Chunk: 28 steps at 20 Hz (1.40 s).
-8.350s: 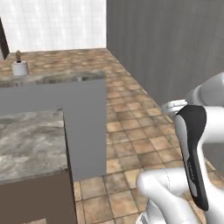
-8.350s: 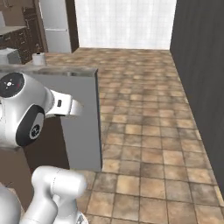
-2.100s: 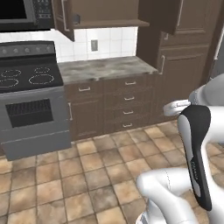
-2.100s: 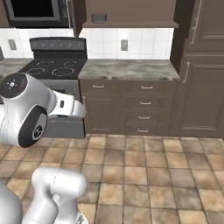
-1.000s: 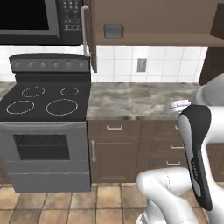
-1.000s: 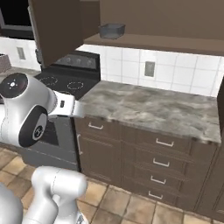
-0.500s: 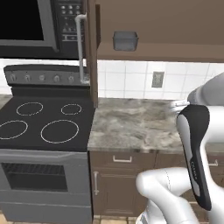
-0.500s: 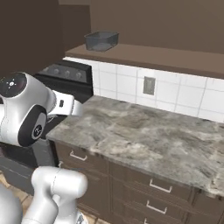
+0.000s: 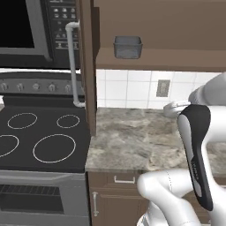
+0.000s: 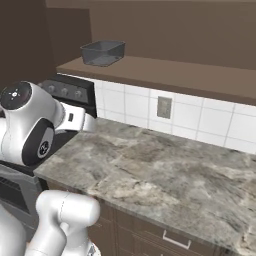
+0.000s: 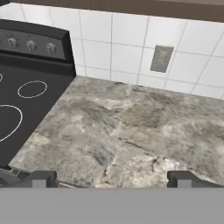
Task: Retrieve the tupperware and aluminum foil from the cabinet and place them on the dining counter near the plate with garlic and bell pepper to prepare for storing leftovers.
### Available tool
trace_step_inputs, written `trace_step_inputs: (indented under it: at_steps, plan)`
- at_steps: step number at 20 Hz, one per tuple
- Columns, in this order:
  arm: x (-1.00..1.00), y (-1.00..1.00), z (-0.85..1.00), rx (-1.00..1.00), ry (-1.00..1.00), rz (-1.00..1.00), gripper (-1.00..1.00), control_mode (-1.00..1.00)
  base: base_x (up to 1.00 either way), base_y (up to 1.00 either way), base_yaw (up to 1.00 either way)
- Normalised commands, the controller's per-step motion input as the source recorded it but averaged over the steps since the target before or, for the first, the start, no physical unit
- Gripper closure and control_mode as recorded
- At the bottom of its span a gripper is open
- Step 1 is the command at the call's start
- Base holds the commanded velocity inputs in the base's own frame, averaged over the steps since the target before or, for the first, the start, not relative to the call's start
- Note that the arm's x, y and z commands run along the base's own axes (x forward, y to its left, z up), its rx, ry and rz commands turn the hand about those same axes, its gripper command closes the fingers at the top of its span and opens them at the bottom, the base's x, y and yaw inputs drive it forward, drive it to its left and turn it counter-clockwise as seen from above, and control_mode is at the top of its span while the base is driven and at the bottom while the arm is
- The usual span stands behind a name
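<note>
The tupperware (image 9: pixel 128 47) (image 10: pixel 103 52) is a clear grey tub. It stands on the lowest shelf of the open cabinet (image 9: pixel 159 59) (image 10: pixel 165 70), above the counter. In the hand view my gripper (image 11: pixel 113 178) hangs open over the marble counter, well below the tub, with nothing between its dark fingertips (image 11: pixel 41 177). The aluminum foil, the dining counter and the plate with garlic and bell pepper are out of view.
The cabinet's brown door (image 9: pixel 88 66) stands open toward me, its grey handle (image 9: pixel 73 62) on the stove side. A black stove (image 9: pixel 39 141) (image 11: pixel 26 87) lies left of the marble counter (image 9: pixel 132 141) (image 10: pixel 160 175) (image 11: pixel 122 131), under a microwave (image 9: pixel 31 31). A wall outlet (image 9: pixel 163 88) (image 10: pixel 163 107) is in the white tiles.
The base has driven closer to the counter, so the whole scene has grown and shifted. The arm holds the same pose and the gripper stays open.
</note>
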Motion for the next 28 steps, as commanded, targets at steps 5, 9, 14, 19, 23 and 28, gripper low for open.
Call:
trace_step_inputs:
  at_steps: [5,9,14,19,23,28]
  plan:
    - [0.0,0.13,0.0,-0.02,0.0,-0.03,-1.0,-1.0,0.09,0.24,-0.01]
    - [0.0,0.14,0.44,-0.01,-0.05,-0.04,-1.0,-1.0,0.0,0.0,0.0]
    - [0.09,0.16,0.87,-0.01,-0.07,0.0,-1.0,-1.0,0.0,0.0,0.0]
    - [0.33,-0.1,0.38,0.04,0.0,-0.06,-1.0,-1.0,0.0,0.0,0.0]
    - [0.31,-0.2,-0.11,0.32,-0.01,-0.14,-1.0,-1.0,0.0,0.0,0.0]
    - [0.39,-0.02,0.11,0.32,-0.2,-0.2,-1.0,-1.0,0.0,0.0,0.0]
